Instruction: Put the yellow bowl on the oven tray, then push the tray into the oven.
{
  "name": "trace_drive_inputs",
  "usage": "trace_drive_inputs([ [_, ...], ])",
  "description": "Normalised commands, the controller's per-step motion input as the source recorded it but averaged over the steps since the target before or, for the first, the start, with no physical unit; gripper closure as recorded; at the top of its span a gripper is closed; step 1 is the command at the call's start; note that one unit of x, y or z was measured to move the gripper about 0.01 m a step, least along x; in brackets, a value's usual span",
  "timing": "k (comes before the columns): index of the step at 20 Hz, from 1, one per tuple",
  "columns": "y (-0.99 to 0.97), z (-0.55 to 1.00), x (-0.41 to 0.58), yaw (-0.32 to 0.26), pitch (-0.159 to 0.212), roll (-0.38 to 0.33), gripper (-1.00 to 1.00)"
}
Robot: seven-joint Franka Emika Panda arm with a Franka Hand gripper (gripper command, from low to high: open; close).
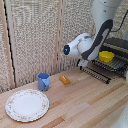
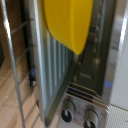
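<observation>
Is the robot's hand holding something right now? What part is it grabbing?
I can't tell. The gripper is down by the front edge of the tray, with the yellow bowl on it, but its fingers are hidden.

The grabber's fingers are hidden behind the big white arm (image 1: 87,45) in the exterior view, so I can't tell if they are open or closed. The oven (image 1: 119,47) is cut off at that picture's right edge. In the blurry wrist view, the yellow dish (image 2: 67,22) runs off the top.
</observation>
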Motion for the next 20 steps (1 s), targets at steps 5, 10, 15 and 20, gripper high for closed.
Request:
trace_drive_inputs([
  [5,-0.59,-0.16,-0.026,0.007,0.005,0.023,-1.00],
  [10,-0.40,-0.13,0.009,0.004,0.042,0.004,-1.00],
  [15,-0.15,-0.08,-0.005,-0.005,0.024,0.000,1.00],
  [20,-0.03,0.00,-0.050,-0.013,0.015,0.000,1.00],
])
